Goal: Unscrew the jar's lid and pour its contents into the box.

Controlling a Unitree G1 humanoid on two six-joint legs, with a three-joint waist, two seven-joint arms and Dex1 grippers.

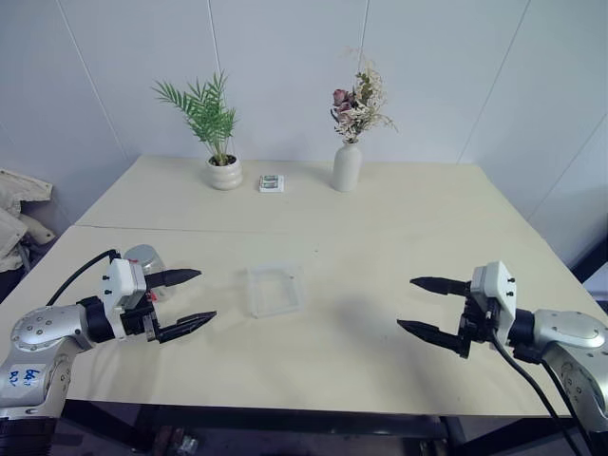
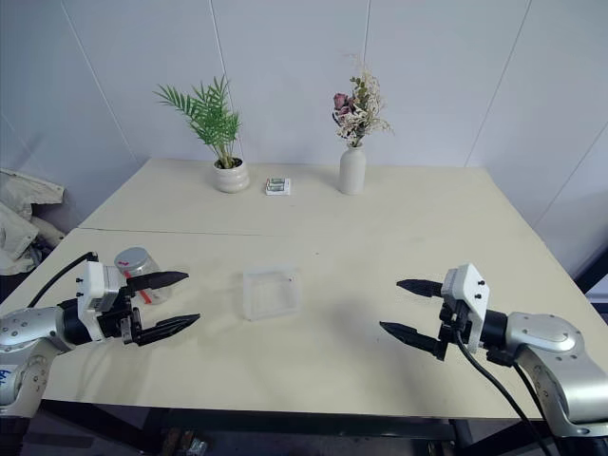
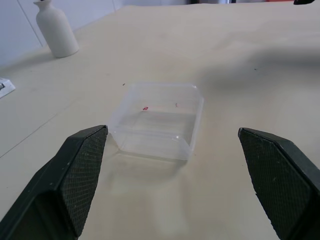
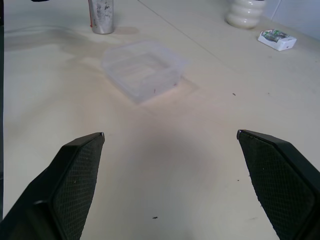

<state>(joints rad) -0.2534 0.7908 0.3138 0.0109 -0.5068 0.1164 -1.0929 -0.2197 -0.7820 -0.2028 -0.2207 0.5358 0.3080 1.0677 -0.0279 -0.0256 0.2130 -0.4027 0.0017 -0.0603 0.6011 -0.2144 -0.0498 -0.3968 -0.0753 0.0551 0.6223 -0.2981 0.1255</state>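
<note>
On the left, the jar (image 2: 136, 267) stands upright on the bench (image 1: 380, 237), lid (image 2: 133, 256) on, just behind the left gripper (image 1: 190, 298), whose fingers are spread wide and hold nothing. The clear box (image 1: 275, 289) sits mid-bench between both arms. Over on the right, the right gripper (image 1: 429, 306) hangs above the bench, fingers likewise wide apart, nothing between them.

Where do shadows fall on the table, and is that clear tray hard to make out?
Left eye view: a soft shadow lies right of the box, whose walls look faint. Right wrist view: a broad dim shadow lies on the table before the fingers.
</note>
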